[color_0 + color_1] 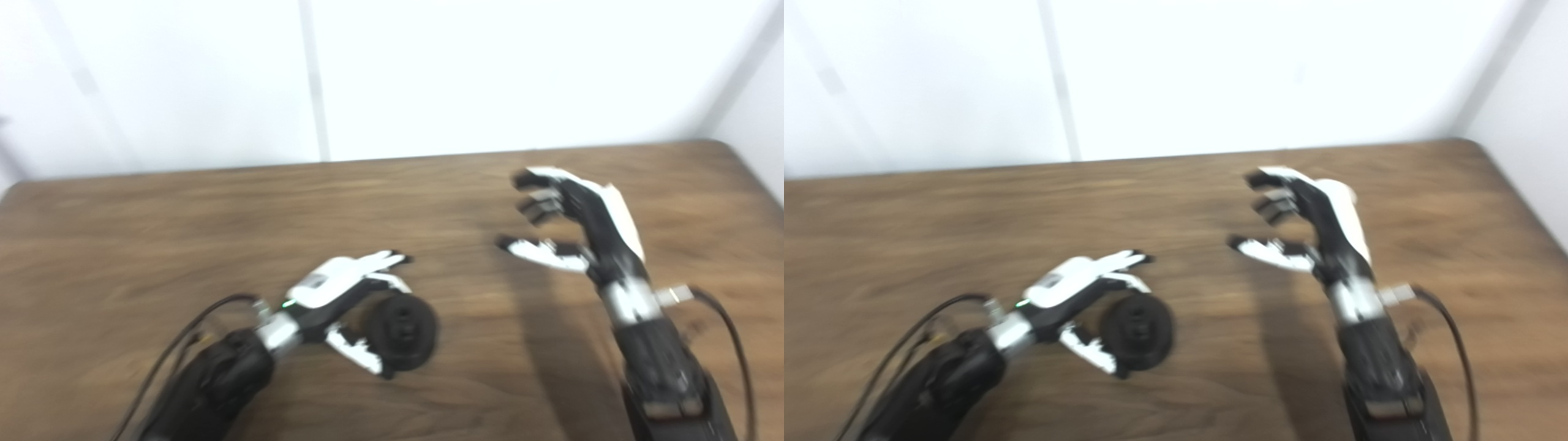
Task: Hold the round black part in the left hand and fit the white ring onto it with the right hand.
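The round black part (402,332) lies on the wooden table (153,233) in the lower middle, also seen in the right eye view (1139,331). My left hand (343,300) is open around it, fingers stretched above it and thumb below, at its left side; I cannot tell if it touches. My right hand (569,223) is partly shut and empty, raised over the table to the right, fingers curled. No white ring shows in either view. Both frames are blurred.
A white wall stands behind the table's far edge (392,158). The table's right corner (729,147) is rounded. Black cables (729,331) trail from both wrists.
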